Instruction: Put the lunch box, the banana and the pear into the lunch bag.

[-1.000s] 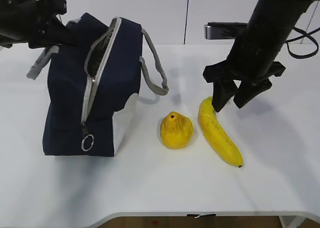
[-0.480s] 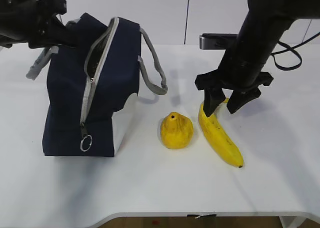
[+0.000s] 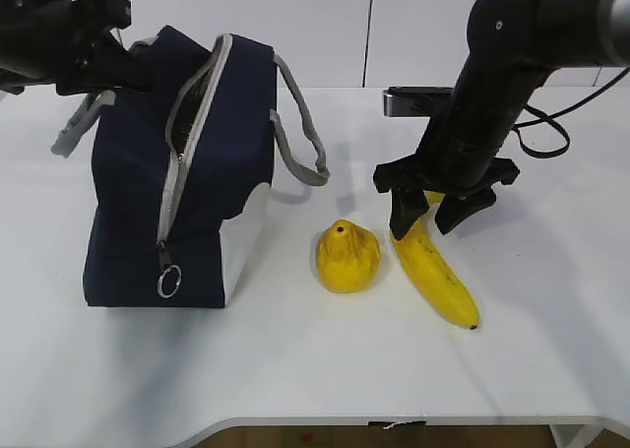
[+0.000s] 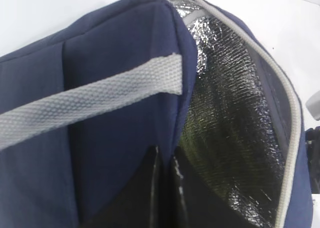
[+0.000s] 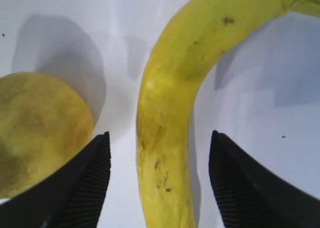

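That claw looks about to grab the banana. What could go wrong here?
The pear lies close beside the banana, so one finger of the open right gripper might bump it away. The grip sits near the banana's stem end, so it could tip when lifted. The lunch bag opening looks narrow.

Lunch bag: matt navy cloth w/ grey woven webbing handles, crinkly silver foil lining, metal ring pull. Banana: smooth, slightly waxy skin w/ brown specks. Pear: dull, finely mottled skin. Tabletop: smooth white, faint sheen. Right end effector pads: black, ribbed.
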Tool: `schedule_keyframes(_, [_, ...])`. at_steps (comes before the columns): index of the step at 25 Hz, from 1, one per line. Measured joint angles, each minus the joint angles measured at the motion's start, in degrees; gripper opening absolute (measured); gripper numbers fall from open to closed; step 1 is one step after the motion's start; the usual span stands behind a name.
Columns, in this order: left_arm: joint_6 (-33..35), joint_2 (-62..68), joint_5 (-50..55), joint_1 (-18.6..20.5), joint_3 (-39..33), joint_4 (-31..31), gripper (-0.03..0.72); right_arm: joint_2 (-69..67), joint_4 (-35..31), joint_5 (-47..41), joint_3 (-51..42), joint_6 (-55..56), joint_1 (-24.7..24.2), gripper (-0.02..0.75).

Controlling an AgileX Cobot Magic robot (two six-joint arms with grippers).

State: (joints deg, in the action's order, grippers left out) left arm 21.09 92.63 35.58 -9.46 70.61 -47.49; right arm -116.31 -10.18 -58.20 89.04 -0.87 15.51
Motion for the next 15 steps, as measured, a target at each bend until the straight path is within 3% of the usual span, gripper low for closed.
schedule_keyframes(15, [0.0,0.0,0.0,0.0,0.0,0.0,-0.005,-3.92,0.66,2.12,0.0,0.0,0.22,0.494])
